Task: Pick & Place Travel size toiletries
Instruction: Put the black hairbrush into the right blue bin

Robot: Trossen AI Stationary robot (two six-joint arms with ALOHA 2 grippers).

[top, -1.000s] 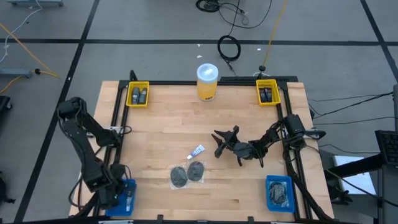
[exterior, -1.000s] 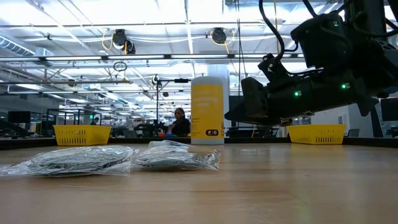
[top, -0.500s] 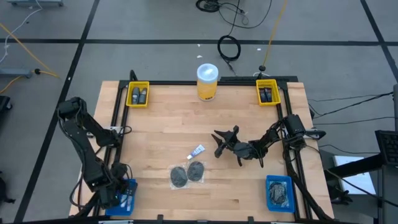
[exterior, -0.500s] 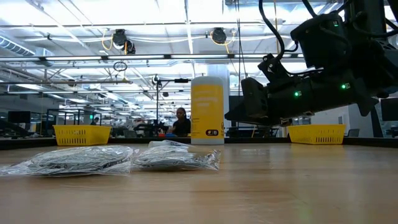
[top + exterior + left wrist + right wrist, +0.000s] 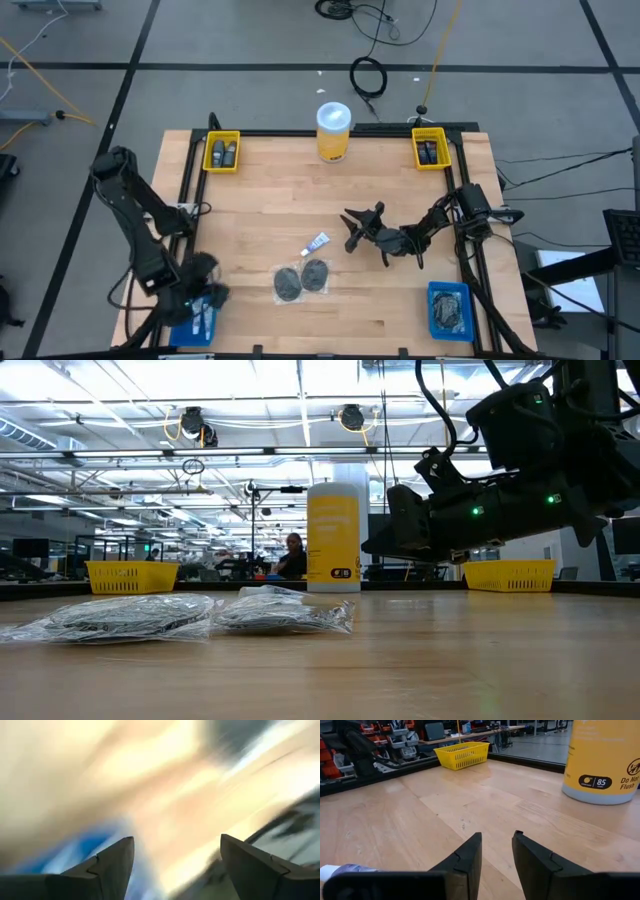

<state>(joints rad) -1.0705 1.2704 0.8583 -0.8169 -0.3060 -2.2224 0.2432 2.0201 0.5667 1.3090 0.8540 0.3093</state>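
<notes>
Tabletop [image 5: 250, 200] with the travel-size toiletries at its middle: two grey mesh discs [image 5: 301, 279] in clear wrap lie side by side, and a slim white tube [image 5: 318, 241] sits just beyond them. Left gripper [image 5: 205, 293] hangs beside the blue bin [image 5: 203, 322] at the near-left corner, fingers spread apart with nothing between them; something pale lies in that bin. Right gripper [image 5: 352, 222] hovers low near the tube, jaws a narrow gap apart and empty. The likely step in hand is the next pick. To do it well, the arm should approach a wrapped disc from above, pinch the wrap itself rather than slide under it, and lift clear before travelling to a bin.
</notes>
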